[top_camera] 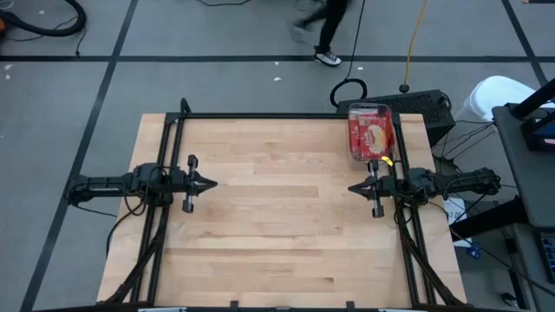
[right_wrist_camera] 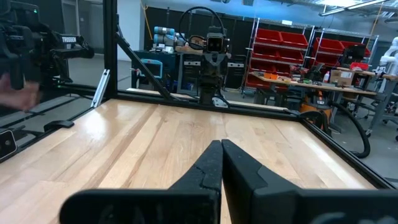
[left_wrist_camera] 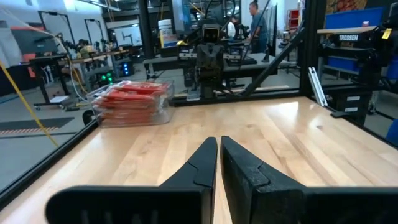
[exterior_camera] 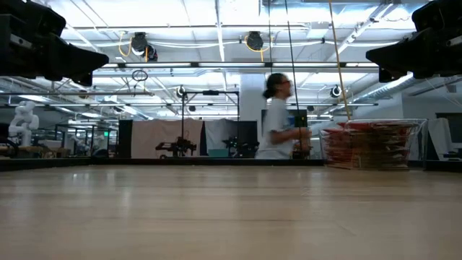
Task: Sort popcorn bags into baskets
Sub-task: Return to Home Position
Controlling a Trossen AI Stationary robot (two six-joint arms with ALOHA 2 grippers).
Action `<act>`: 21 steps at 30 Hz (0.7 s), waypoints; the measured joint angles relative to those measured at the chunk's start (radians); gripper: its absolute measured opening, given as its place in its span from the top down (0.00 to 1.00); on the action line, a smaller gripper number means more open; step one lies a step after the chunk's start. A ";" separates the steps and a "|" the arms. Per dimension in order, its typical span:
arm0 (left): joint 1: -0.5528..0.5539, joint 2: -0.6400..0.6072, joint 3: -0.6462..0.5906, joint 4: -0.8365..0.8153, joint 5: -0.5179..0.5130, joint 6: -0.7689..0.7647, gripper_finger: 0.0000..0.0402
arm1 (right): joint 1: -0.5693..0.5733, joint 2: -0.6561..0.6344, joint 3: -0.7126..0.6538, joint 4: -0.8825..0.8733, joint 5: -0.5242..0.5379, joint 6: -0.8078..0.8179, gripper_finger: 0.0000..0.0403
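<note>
A clear plastic basket (top_camera: 370,134) stands on the table's far right part, filled with a stack of red popcorn bags (top_camera: 369,130); the top one shows its yellow-cream oval. The low view shows the basket (exterior_camera: 372,144) resting flat on its base, and it also appears in the left wrist view (left_wrist_camera: 130,102). My left gripper (top_camera: 213,183) hovers level over the table's left side, fingers shut, pointing toward the right edge. Facing it from the right side just in front of the basket, my right gripper (top_camera: 350,187) is shut too. Neither holds anything.
Bare wooden tabletop (top_camera: 277,225) lies between the two grippers and toward the near edge. A black frame rail (top_camera: 260,115) runs along the far edge. A person (top_camera: 325,35) walks on the floor beyond the table, also seen in the low view (exterior_camera: 278,119).
</note>
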 joint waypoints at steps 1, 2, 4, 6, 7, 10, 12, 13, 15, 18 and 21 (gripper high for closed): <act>0.000 0.000 0.000 0.000 0.000 -0.003 0.93 | 0.000 0.000 0.000 0.000 0.000 0.000 1.00; 0.000 0.000 0.000 0.000 0.000 -0.002 0.92 | 0.000 0.000 0.000 0.000 0.000 0.000 1.00; 0.000 0.000 0.000 0.000 0.000 -0.002 0.92 | 0.000 0.000 0.000 0.000 0.000 0.000 1.00; 0.000 0.000 0.000 0.000 -0.001 -0.002 0.92 | 0.000 0.000 0.000 0.000 0.000 0.000 1.00; 0.000 0.000 0.000 0.000 -0.001 -0.002 0.92 | 0.000 0.000 0.000 0.000 0.000 0.000 1.00; 0.000 0.000 0.000 0.000 -0.001 -0.002 0.92 | 0.000 0.000 0.000 0.000 0.000 0.000 1.00; 0.000 0.000 0.000 0.000 -0.001 -0.002 0.92 | 0.000 0.000 0.000 0.000 0.000 0.000 1.00; 0.000 0.000 0.000 0.000 -0.001 -0.002 0.92 | 0.000 0.000 0.000 0.000 0.000 0.000 1.00; 0.000 0.000 0.000 0.000 -0.001 -0.002 0.92 | 0.000 0.000 0.000 0.000 0.000 0.000 1.00; 0.000 0.000 0.000 0.000 -0.001 -0.002 0.92 | 0.000 0.000 0.000 0.000 0.000 0.000 1.00; 0.000 0.001 0.000 0.000 -0.001 -0.002 0.92 | 0.000 0.000 0.000 0.000 0.000 0.000 1.00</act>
